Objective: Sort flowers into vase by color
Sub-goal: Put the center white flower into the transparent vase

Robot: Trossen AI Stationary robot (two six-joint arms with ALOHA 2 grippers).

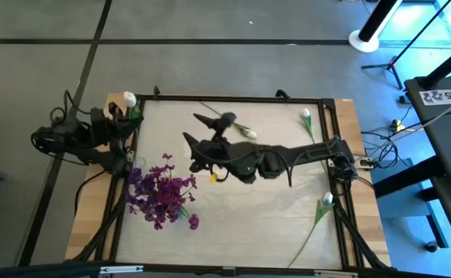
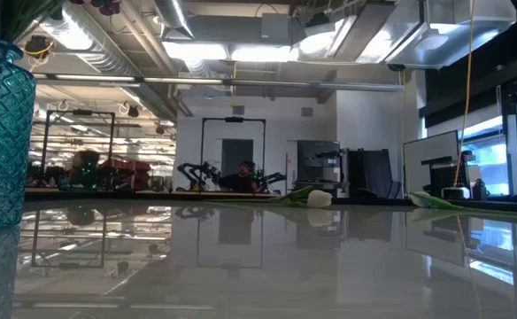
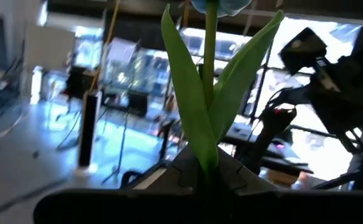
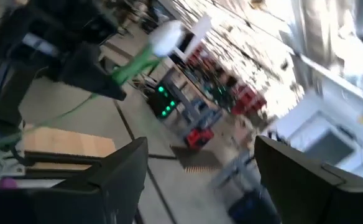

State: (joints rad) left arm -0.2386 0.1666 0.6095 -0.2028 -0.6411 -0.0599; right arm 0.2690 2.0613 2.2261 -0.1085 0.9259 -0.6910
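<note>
Our left gripper [image 1: 125, 108] is clamped on a white tulip [image 1: 129, 99] at the table's far left corner, its stem [image 3: 210, 56] upright between the fingers. Purple flowers [image 1: 162, 193] stand in the teal vase [image 2: 0, 133]. Other white tulips [image 1: 323, 202] lie on the table [image 1: 241, 224]. Our right gripper [image 1: 198, 127] hovers mid-table, spread wide, empty.

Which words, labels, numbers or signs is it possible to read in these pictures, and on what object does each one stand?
No text can be read with certainty.
A white card with dark marks lies on the black stand right of the table, too small to read.
The teal vase, the purple flowers and both arms carry no visible lettering.
</note>
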